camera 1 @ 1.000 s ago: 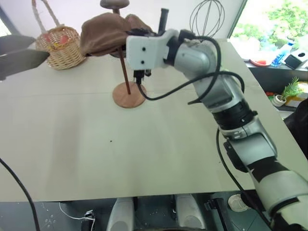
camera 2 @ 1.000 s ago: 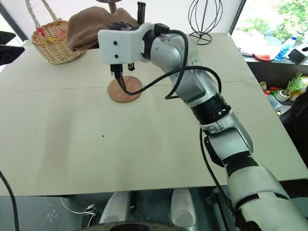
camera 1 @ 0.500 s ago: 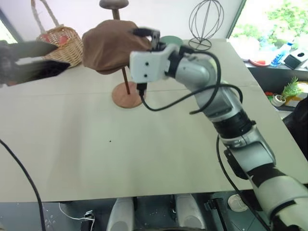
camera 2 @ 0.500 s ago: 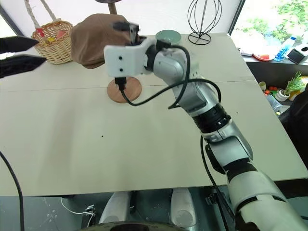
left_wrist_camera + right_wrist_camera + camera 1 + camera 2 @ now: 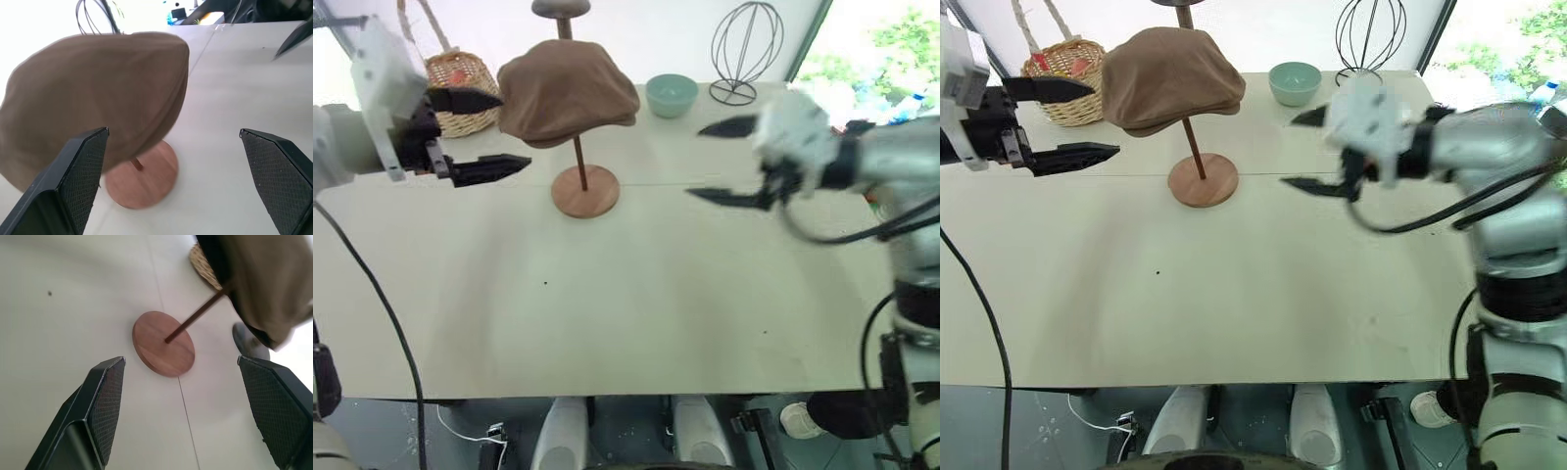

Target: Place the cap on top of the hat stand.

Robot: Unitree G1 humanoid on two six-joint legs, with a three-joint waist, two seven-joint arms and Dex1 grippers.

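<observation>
Cap (image 5: 566,90), soft brown fabric and floppy, is sitting against the pole of the reddish-brown wooden hat stand (image 5: 584,189), below its disc; I am seeing the bare disc above it and the thin pole and round base below it. Left of the stand, my left gripper (image 5: 481,133) is hanging above the pale table (image 5: 636,294) with its black fingers spread and nothing between them. Right of the stand, my right gripper (image 5: 724,162) is also spread wide and holding nothing. Behind the stand are sitting a woven wicker basket (image 5: 462,78), a teal bowl (image 5: 671,94) and a black wire globe-shaped stand (image 5: 747,47).
</observation>
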